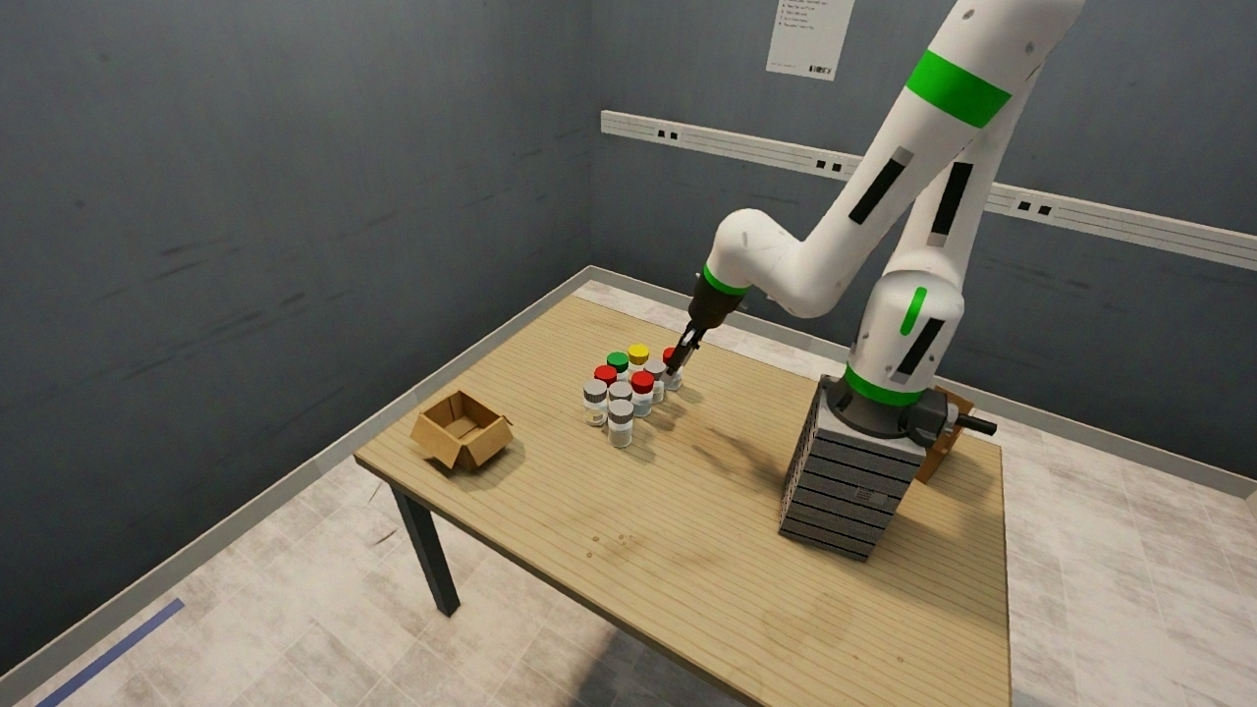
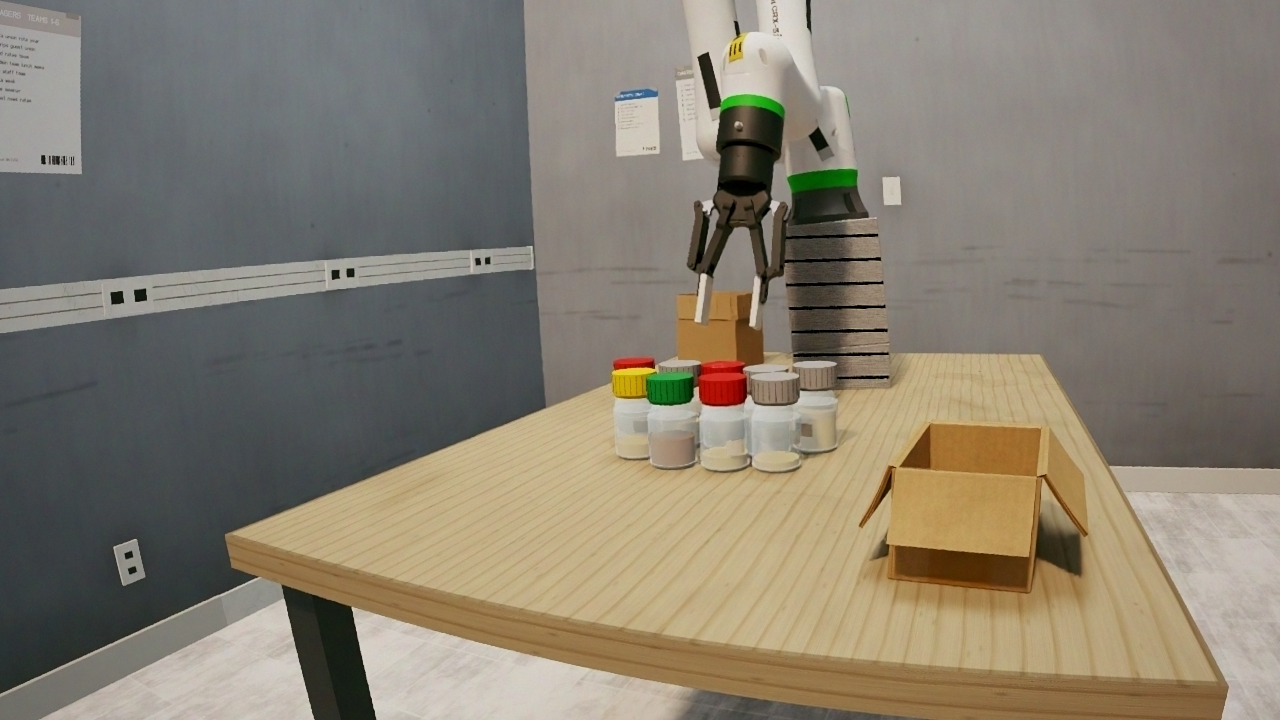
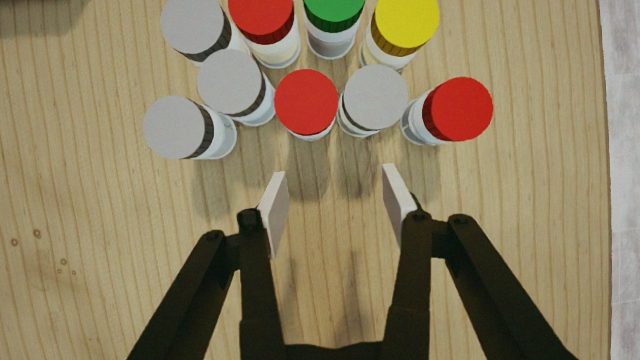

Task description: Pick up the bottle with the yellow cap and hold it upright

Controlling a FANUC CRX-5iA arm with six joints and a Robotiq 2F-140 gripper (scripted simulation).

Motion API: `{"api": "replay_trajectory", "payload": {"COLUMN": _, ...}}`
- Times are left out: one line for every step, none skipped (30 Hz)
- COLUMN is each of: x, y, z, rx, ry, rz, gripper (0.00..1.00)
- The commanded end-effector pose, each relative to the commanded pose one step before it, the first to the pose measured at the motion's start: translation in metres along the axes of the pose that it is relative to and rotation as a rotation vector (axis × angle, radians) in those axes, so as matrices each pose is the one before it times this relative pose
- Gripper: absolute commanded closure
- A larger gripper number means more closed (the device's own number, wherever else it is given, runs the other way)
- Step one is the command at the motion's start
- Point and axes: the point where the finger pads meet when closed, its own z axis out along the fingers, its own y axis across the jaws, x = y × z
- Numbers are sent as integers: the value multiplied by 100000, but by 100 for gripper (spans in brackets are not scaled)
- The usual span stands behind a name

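Observation:
The bottle with the yellow cap (image 3: 404, 30) stands upright at the far right end of the back row of a tight cluster of bottles; it also shows in the top view (image 1: 637, 355) and at the left end in the exterior view (image 2: 631, 413). My gripper (image 3: 334, 185) is open and empty, fingers pointing down, above the table just on the robot's side of the cluster (image 2: 730, 311). A red-capped bottle (image 3: 306, 102) and a grey-capped bottle (image 3: 375, 98) stand right beyond my fingertips. Another red-capped bottle (image 3: 452, 111) stands at the right.
Green-capped (image 3: 333, 20), red-capped (image 3: 262, 25) and several grey-capped bottles (image 3: 230, 85) fill the cluster, all upright. An open cardboard box (image 2: 971, 503) sits near the table's edge. A second box (image 2: 718, 326) stands by the robot's pedestal (image 1: 844, 479).

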Motion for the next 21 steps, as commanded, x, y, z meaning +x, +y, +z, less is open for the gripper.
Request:
{"api": "replay_trajectory", "payload": {"x": -364, "y": -45, "z": -663, "rx": -102, "ry": 2116, "rz": -17, "gripper": 49}}
{"api": "replay_trajectory", "payload": {"x": -237, "y": -18, "z": -314, "rx": -38, "ry": 918, "rz": -5, "gripper": 49}}
{"api": "replay_trajectory", "payload": {"x": -234, "y": -17, "z": -316, "rx": -38, "ry": 918, "rz": -5, "gripper": 49}}
{"api": "replay_trajectory", "payload": {"x": -231, "y": -17, "z": -318, "rx": -38, "ry": 918, "rz": -5, "gripper": 49}}
{"api": "replay_trajectory", "payload": {"x": -228, "y": -17, "z": -321, "rx": -38, "ry": 918, "rz": -5, "gripper": 49}}
{"api": "replay_trajectory", "payload": {"x": -225, "y": -17, "z": -323, "rx": -38, "ry": 918, "rz": -5, "gripper": 49}}
{"api": "replay_trajectory", "payload": {"x": -223, "y": -17, "z": -325, "rx": -38, "ry": 918, "rz": -5, "gripper": 49}}
{"api": "replay_trajectory", "payload": {"x": -220, "y": -17, "z": -327, "rx": -38, "ry": 918, "rz": -5, "gripper": 49}}
{"api": "replay_trajectory", "payload": {"x": -217, "y": -17, "z": -329, "rx": -38, "ry": 918, "rz": -5, "gripper": 49}}
{"api": "replay_trajectory", "payload": {"x": 0, "y": 0, "z": 0, "rx": 0, "ry": 0, "rz": 0, "gripper": 49}}
{"api": "replay_trajectory", "payload": {"x": 0, "y": 0, "z": 0, "rx": 0, "ry": 0, "rz": 0, "gripper": 49}}
{"api": "replay_trajectory", "payload": {"x": 0, "y": 0, "z": 0, "rx": 0, "ry": 0, "rz": 0, "gripper": 49}}
{"api": "replay_trajectory", "payload": {"x": 0, "y": 0, "z": 0, "rx": 0, "ry": 0, "rz": 0, "gripper": 49}}
{"api": "replay_trajectory", "payload": {"x": 0, "y": 0, "z": 0, "rx": 0, "ry": 0, "rz": 0, "gripper": 49}}
{"api": "replay_trajectory", "payload": {"x": 0, "y": 0, "z": 0, "rx": 0, "ry": 0, "rz": 0, "gripper": 49}}
{"api": "replay_trajectory", "payload": {"x": 0, "y": 0, "z": 0, "rx": 0, "ry": 0, "rz": 0, "gripper": 49}}
{"api": "replay_trajectory", "payload": {"x": 1714, "y": 214, "z": 2900, "rx": 214, "ry": -8872, "rz": 93, "gripper": 49}}
{"api": "replay_trajectory", "payload": {"x": -123, "y": -11, "z": -165, "rx": -23, "ry": 985, "rz": -11, "gripper": 49}}
{"api": "replay_trajectory", "payload": {"x": -121, "y": -11, "z": -166, "rx": -23, "ry": 985, "rz": -11, "gripper": 49}}
{"api": "replay_trajectory", "payload": {"x": -120, "y": -11, "z": -168, "rx": -23, "ry": 985, "rz": -11, "gripper": 49}}
{"api": "replay_trajectory", "payload": {"x": -118, "y": -11, "z": -169, "rx": -23, "ry": 985, "rz": -11, "gripper": 49}}
